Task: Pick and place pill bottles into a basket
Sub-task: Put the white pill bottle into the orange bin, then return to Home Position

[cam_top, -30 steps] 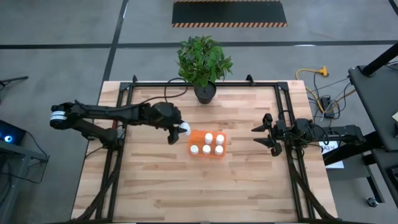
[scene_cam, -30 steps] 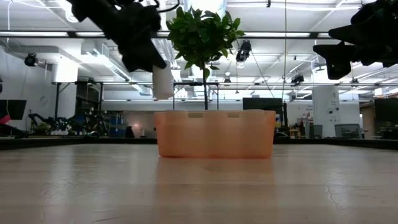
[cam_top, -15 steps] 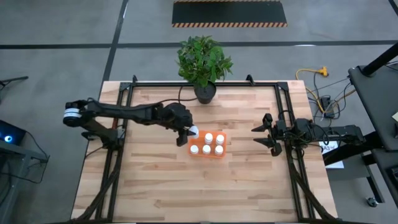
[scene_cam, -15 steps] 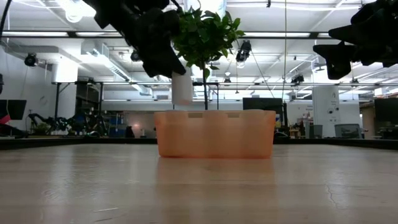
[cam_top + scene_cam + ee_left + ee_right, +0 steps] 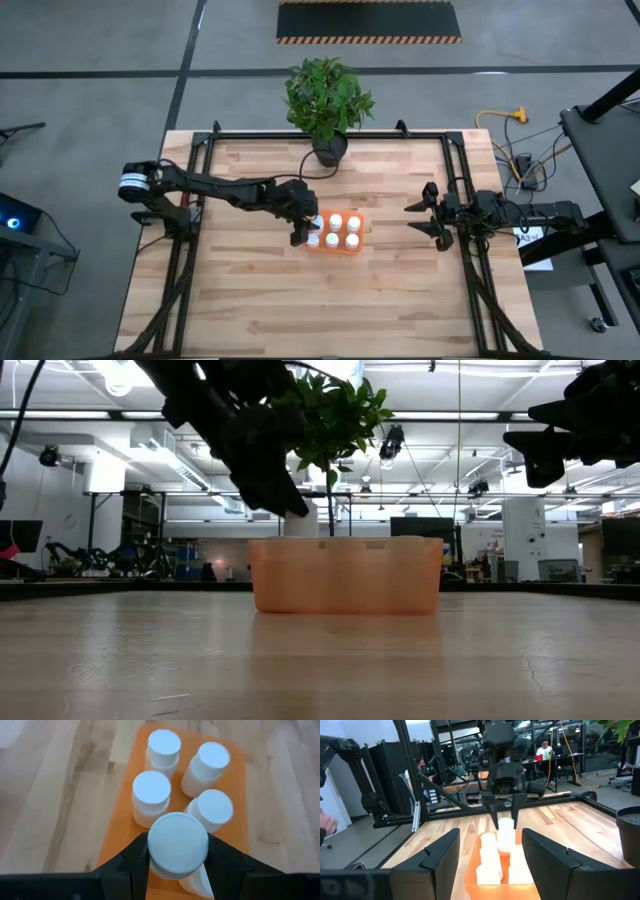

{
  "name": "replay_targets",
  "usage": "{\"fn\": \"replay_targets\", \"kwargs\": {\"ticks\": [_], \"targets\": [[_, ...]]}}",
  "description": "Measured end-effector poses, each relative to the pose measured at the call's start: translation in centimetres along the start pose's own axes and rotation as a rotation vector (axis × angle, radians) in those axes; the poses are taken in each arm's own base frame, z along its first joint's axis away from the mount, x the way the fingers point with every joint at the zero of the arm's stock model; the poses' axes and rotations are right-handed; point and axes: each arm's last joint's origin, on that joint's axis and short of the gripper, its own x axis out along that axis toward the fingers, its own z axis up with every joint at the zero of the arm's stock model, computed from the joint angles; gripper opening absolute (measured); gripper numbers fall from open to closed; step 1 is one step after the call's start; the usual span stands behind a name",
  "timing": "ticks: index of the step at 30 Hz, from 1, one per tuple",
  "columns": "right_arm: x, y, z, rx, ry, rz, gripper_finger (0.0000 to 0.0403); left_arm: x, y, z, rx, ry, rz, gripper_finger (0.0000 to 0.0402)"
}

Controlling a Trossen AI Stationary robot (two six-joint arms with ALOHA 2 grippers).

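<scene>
The orange basket [image 5: 333, 247] stands mid-table with several white pill bottles [image 5: 345, 231] upright in it. My left gripper [image 5: 308, 222] is above the basket's left end, shut on one more pill bottle [image 5: 178, 844], also seen as the pill bottle [image 5: 300, 524] in the low view. That bottle's lower end reaches the basket's rim [image 5: 300, 541]. My right gripper [image 5: 420, 218] waits near the table's right side, open, with nothing between its fingers [image 5: 442, 855]. My left gripper pinches the pill bottle between its two fingers [image 5: 136, 859], on opposite sides of the body just under the cap [image 5: 155, 865]. The fingers come slanting down from the table's left. The bottle stands roughly upright, cap up, lifted above the basket's floor.
A potted plant [image 5: 327, 100] stands at the table's far edge, just behind the basket. Black frame rails [image 5: 195, 215] run along the table's left and right sides. Bare wood [image 5: 330, 300] lies between the basket and the near edge.
My left gripper has carried the bottle toward the table's right edge and down, from left of the basket to above its left end. The bottle, which hung well above the rim, now reaches it.
</scene>
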Motion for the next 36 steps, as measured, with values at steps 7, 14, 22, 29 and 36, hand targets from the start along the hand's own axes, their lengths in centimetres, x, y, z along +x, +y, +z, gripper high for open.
{"fn": "replay_targets", "kwargs": {"ticks": [7, 14, 22, 29, 36], "targets": [[0.0, 0.0, 0.0, -0.001, 0.003, 0.000, 0.0203, 0.5, 0.4, -1.0, 0.002, 0.025, 0.057, 0.0139], [0.1, 0.0, -0.1, 0.001, 0.009, 0.000, 0.0203, 0.6, 0.6, -1.3, 0.006, 0.015, 0.112, 0.0139], [0.1, 0.0, -0.1, -0.001, 0.009, 0.000, 0.0203, 0.6, 0.6, -1.2, 0.006, 0.003, 0.112, 0.0139], [0.0, 0.0, -0.1, 0.000, 0.009, 0.000, 0.0203, 0.6, 0.6, -1.2, 0.006, 0.006, 0.122, 0.0175], [0.0, 0.0, -0.1, -0.001, 0.008, 0.000, 0.0203, 0.6, 0.7, -1.2, 0.006, 0.007, 0.139, 0.0196]]}}
